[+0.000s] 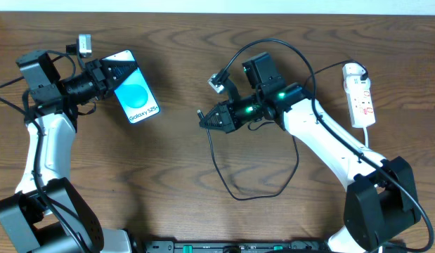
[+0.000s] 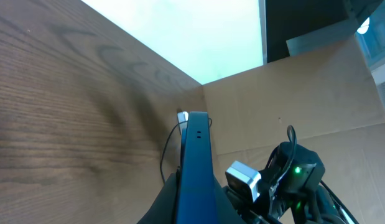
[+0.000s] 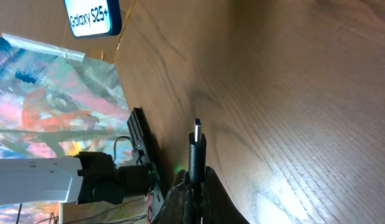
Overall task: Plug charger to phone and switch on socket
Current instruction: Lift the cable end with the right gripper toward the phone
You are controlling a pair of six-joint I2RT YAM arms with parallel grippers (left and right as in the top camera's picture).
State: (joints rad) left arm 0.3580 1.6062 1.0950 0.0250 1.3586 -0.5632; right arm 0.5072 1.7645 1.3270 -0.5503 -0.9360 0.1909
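Note:
The phone (image 1: 136, 95), blue screen with "Galaxy S25" text, is held by my left gripper (image 1: 105, 74) at its far end, lifted and tilted at the left of the table. In the left wrist view it shows edge-on (image 2: 195, 162) between my fingers. My right gripper (image 1: 216, 117) is shut on the charger (image 1: 200, 113) just behind its plug tip, which points left toward the phone, a gap apart. In the right wrist view the plug (image 3: 197, 146) sticks out of the jaws, with the phone's lower end (image 3: 91, 17) at top left. The socket (image 1: 359, 95), a white power strip, lies at far right.
The black cable (image 1: 235, 190) loops on the table below the right arm and passes under it to the power strip. A cardboard wall (image 2: 292, 106) stands beyond the table edge.

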